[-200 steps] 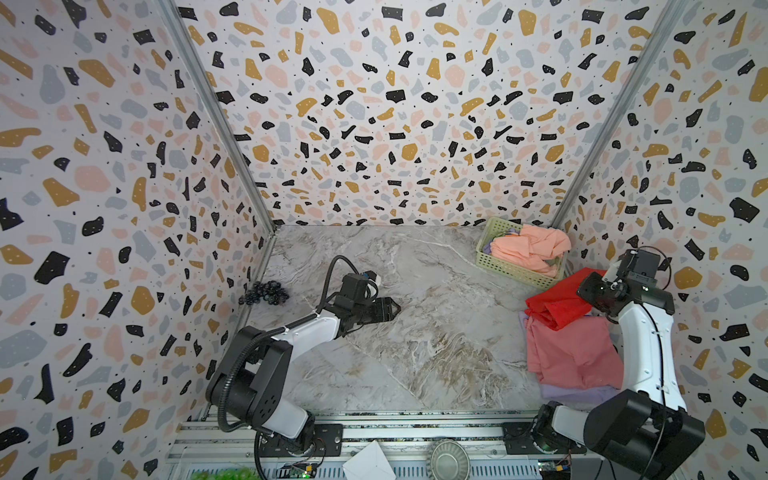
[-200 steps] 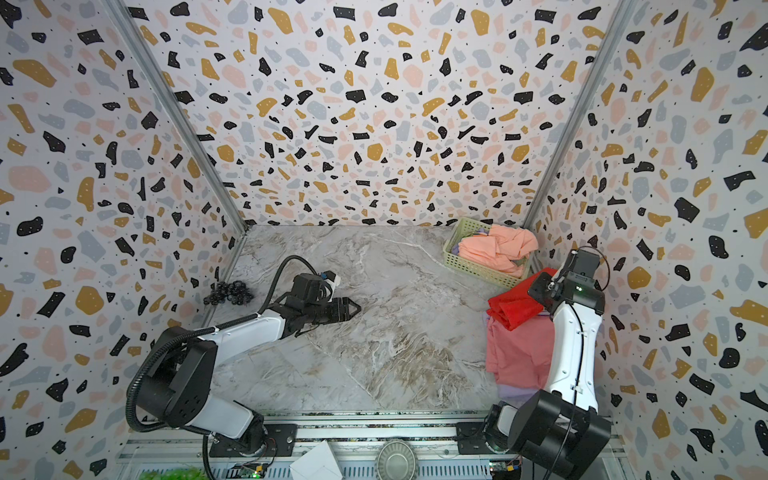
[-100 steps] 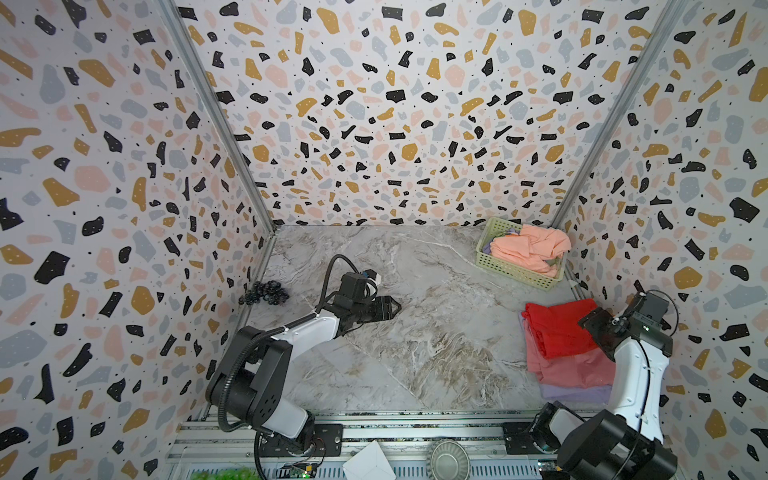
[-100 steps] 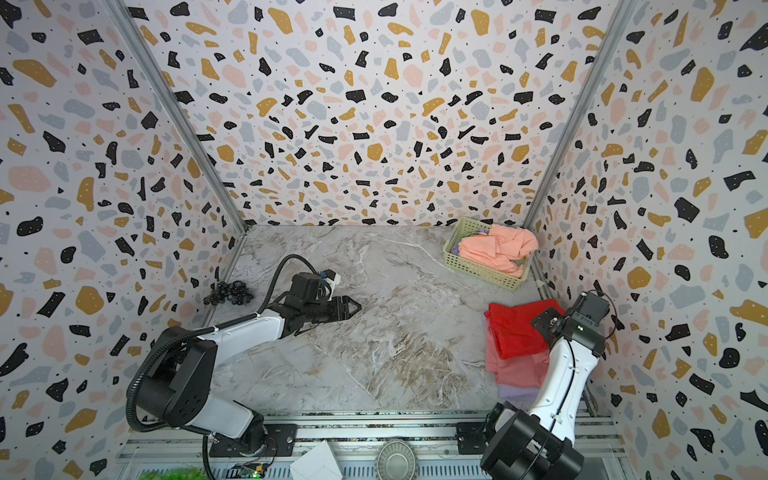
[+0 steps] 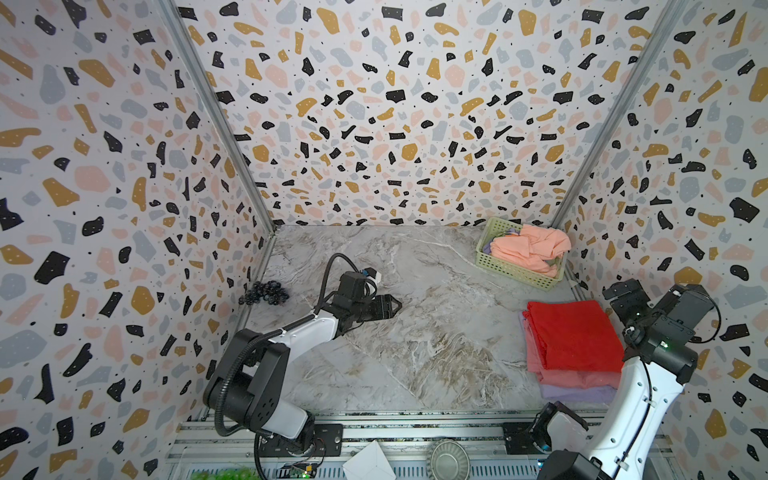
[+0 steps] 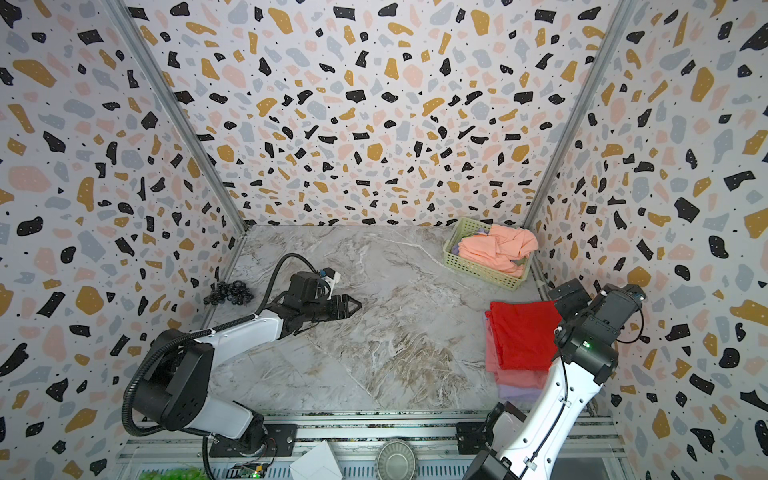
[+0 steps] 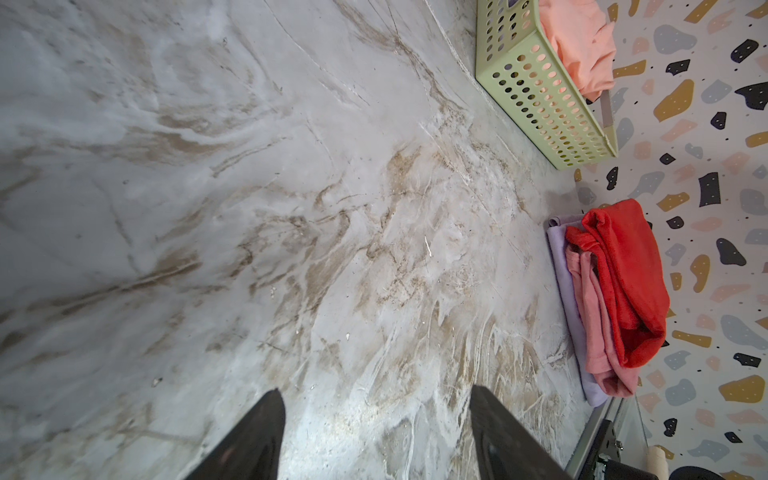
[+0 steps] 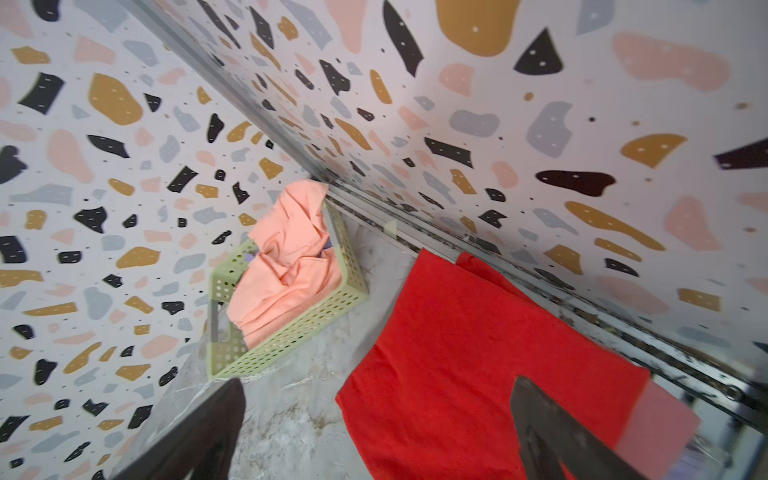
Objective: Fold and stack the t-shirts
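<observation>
By the right wall, three stacked shirts, red shirt (image 5: 575, 334) topmost, long axis front-to-back, perhaps two more in basket (image 5: 515, 270), right gripper (image 8: 374, 432) and left gripper (image 7: 376, 432) both released, empty.

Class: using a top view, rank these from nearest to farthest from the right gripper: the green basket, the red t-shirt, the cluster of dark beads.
From the right gripper:
1. Red t-shirt, right beside it, topping the stack by the right wall.
2. Green basket, in the far right corner.
3. Cluster of dark beads, across the table by the left wall.
</observation>
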Available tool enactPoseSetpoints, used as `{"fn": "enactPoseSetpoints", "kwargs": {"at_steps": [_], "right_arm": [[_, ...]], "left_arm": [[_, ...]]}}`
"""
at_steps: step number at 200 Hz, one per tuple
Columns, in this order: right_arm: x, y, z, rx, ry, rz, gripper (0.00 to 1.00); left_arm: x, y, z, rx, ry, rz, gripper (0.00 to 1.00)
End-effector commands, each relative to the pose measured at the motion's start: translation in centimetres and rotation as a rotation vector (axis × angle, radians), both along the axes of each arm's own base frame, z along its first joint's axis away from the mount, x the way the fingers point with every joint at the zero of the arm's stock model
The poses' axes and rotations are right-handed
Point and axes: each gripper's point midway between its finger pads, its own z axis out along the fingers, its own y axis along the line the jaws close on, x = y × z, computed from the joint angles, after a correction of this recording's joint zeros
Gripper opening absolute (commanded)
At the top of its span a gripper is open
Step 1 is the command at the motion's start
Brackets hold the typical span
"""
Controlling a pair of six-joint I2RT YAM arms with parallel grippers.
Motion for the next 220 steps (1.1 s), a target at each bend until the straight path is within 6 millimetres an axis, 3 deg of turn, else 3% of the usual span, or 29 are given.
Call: {"fn": "enactPoseSetpoints", "kwargs": {"at_steps": [1,39,74,95,118,143,190,220], "right_arm": [[2.2,1.3,-3.4,0.093,-0.006,0.101,0.98],[4.0,5.2,-10.9,0.142,0.12,0.209,0.95],[3.8,9.0,-17.5,0.223,0.202,0.278,0.95],[3.5,10.6,-20.0,0.271,0.219,0.312,0.96],[3.6,11.3,-21.2,0.266,0.252,0.318,0.97],[4.5,12.0,-19.6,0.262,0.2,0.359,1.0],[9.1,11.8,-8.5,0.067,-0.031,0.447,1.0],[11.1,11.8,-5.5,-0.077,-0.102,0.467,0.99]], "left_arm": [[0.1,-0.3,1.5,-0.042,-0.051,-0.012,0.71],[0.5,0.0,3.1,-0.048,-0.092,0.016,0.71],[1.2,0.2,6.4,-0.05,-0.161,0.034,0.71],[1.5,0.7,8.7,-0.06,-0.231,0.065,0.72],[1.9,1.8,10.7,-0.042,-0.297,0.116,0.72],[2.7,3.0,13.7,-0.029,-0.368,0.181,0.73],[2.5,7.5,20.1,-0.007,-0.55,0.393,0.78],[1.5,12.7,23.1,0.128,-0.674,0.599,0.9]]}}
